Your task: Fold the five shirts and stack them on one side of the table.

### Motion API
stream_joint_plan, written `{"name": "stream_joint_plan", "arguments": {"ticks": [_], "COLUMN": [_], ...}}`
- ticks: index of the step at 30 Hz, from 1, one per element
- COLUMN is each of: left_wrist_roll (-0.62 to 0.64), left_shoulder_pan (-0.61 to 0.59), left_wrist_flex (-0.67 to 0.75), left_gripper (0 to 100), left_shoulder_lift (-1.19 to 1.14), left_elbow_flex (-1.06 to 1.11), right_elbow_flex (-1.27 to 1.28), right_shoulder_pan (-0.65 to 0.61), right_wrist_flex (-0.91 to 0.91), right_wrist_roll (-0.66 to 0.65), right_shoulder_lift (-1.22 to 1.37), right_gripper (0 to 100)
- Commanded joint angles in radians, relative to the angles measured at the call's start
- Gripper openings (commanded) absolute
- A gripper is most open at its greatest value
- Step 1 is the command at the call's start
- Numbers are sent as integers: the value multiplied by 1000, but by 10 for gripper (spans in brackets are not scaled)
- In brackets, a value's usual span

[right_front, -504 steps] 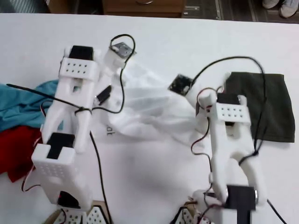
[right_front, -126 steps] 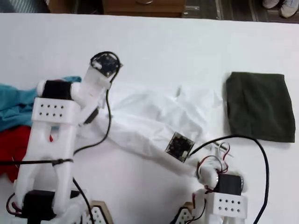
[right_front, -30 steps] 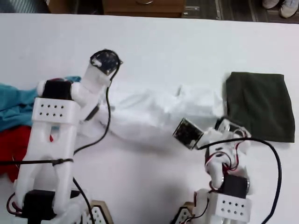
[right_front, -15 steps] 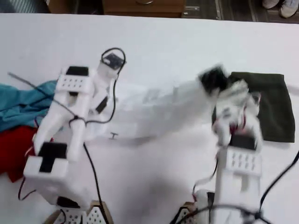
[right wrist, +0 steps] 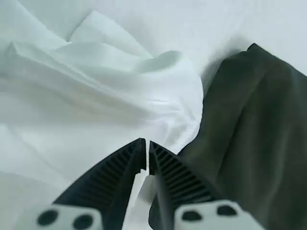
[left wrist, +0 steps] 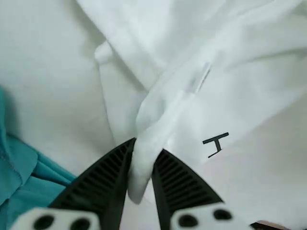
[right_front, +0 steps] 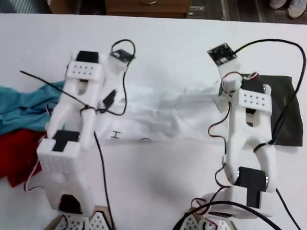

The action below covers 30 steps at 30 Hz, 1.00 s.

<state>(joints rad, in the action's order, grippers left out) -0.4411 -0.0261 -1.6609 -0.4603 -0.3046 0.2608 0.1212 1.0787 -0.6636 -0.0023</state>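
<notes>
Bright, even light from overhead washes the white bench, so the white shirt nearly merges with its glare. Shadows are soft and faint, sitting in the shirt's folds and, in the right wrist view, as a grey band beside the dark shirt.

The hand pinches the white shirt.

Bare table lies open along the far strip and the near middle. The white shirt spans the centre. The teal shirt and red shirt block the left, the dark folded shirt the right.
</notes>
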Motion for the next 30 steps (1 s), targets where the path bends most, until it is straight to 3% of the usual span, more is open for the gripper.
{"name": "stream_joint_plan", "arguments": {"ticks": [1, 4, 6, 9, 12, 18, 21, 26, 30], "left_wrist_roll": [2, 8, 9, 64, 120, 308, 328, 325, 325], "left_shoulder_pan": [-11, -11, -5, -3, -8, -8, 0, 29, 83], "left_wrist_flex": [-9, -17, -18, 3, 52, 149, 166, 173, 181], "left_gripper": [21, 21, 21, 21, 21, 21, 21, 21, 21], "left_shoulder_lift": [5, 6, 6, 6, 6, -2, -2, 2, -2], "left_elbow_flex": [-42, -42, -35, -50, -81, -82, -82, -54, -24], "right_elbow_flex": [-52, -69, -97, -164, -252, -419, -482, -508, -506], "right_shoulder_pan": [-21, -16, -21, -50, -90, -105, -108, -102, -99], "right_wrist_flex": [13, -51, -64, -1, 90, 286, 390, 504, 526], "right_wrist_roll": [5, 32, 140, 252, 253, 253, 249, 135, 72], "right_shoulder_lift": [-31, -22, 13, 111, 222, 289, 282, 257, 219], "right_gripper": [20, 21, 24, 106, 190, 166, 163, 163, 163]}}
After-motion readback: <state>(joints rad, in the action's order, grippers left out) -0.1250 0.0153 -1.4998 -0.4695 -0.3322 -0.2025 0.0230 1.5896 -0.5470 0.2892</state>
